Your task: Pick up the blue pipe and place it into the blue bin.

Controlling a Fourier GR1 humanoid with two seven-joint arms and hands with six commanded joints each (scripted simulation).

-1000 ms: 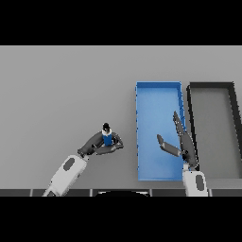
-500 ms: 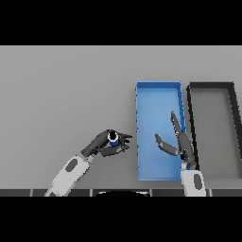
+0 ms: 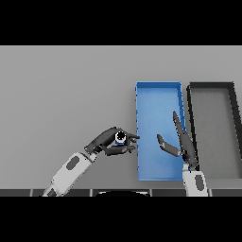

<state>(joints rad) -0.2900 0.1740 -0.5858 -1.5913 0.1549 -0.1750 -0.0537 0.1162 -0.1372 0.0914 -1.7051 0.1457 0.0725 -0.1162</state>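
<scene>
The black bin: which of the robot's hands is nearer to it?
Right. The right hand hangs open over the blue bin, just beside the black bin. The left hand, holding the blue pipe, is beyond the blue bin's far side.

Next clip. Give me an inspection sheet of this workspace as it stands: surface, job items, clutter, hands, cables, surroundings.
Surface: grey table, flat and plain.
Job's things: blue pipe held off the table, just left of the blue bin and not yet over it; the bin shows nothing inside.
Clutter: dark bin right of the blue bin, side by side; nothing seen inside it.
Hands: left hand has its fingers curled round the pipe, fingertips at the blue bin's left wall. Right hand hangs open over the blue bin's right part, fingers straight, holding nothing.
Cables: nothing seen.
Surroundings: a strip of dark tiled floor seen past the table's near edge.
</scene>
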